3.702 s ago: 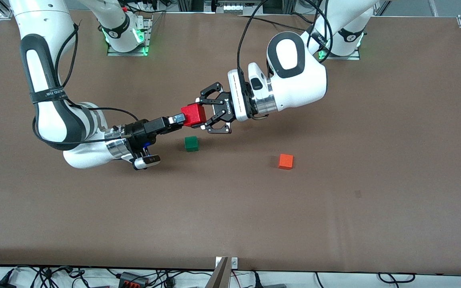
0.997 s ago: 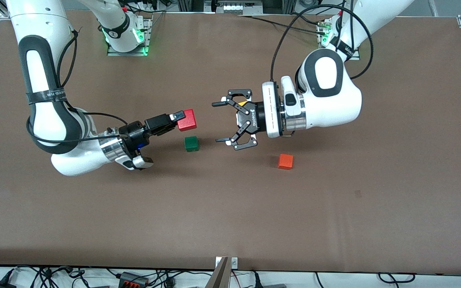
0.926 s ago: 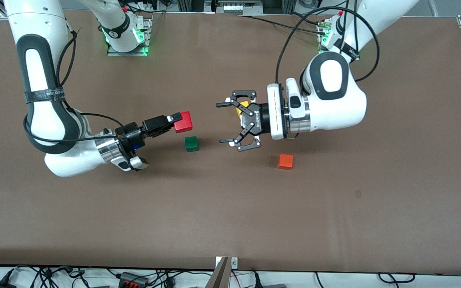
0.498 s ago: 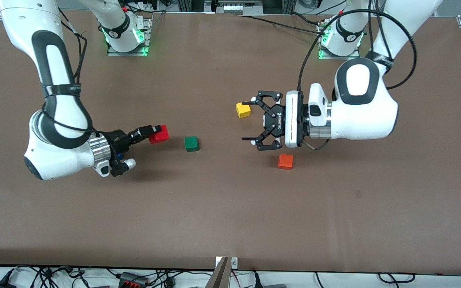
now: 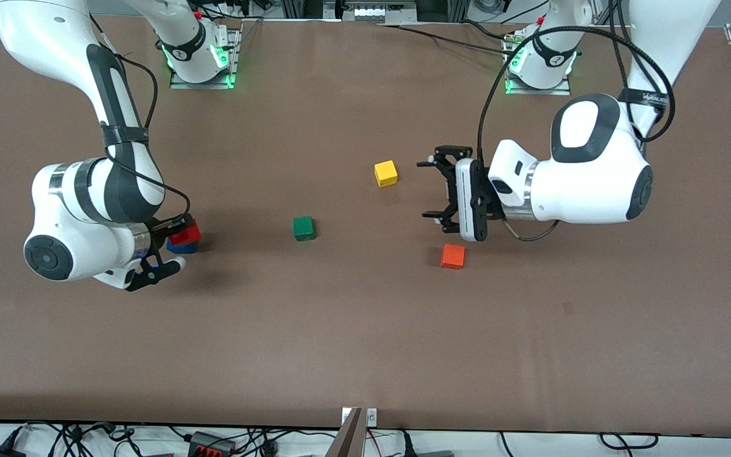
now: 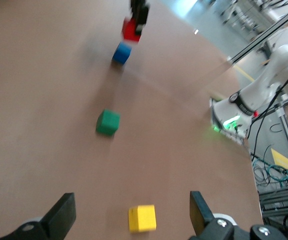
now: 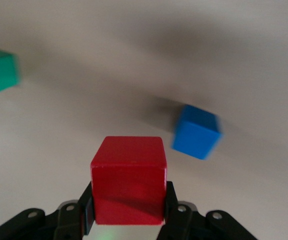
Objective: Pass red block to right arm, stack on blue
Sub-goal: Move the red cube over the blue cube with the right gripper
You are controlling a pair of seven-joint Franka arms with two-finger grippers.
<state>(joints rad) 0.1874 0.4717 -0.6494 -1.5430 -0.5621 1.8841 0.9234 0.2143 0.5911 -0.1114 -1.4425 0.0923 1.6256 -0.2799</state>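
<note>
2 arms show in the front view: the right gripper [image 5: 172,244], clamped on the red block [image 5: 186,234], has swung from mid-table to just over the blue cube [image 5: 178,247], while the left gripper [image 5: 443,184] has withdrawn, fingers apart, near the yellow cube [image 5: 386,172]. The left wrist view shows the green cube [image 6: 108,122] apart from the pair. The right wrist view shows red not yet over blue, so alignment and lowering likely remain.

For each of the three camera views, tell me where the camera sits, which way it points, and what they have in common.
Front view: high across the table, facing both arms; right end effector holds the red block above the blue block.
Left wrist view: on the left arm, looking across the table; left end effector open.
Right wrist view: on the right arm, looking down past the held block.
Shared: red block, blue block and green block show in all three.
</note>
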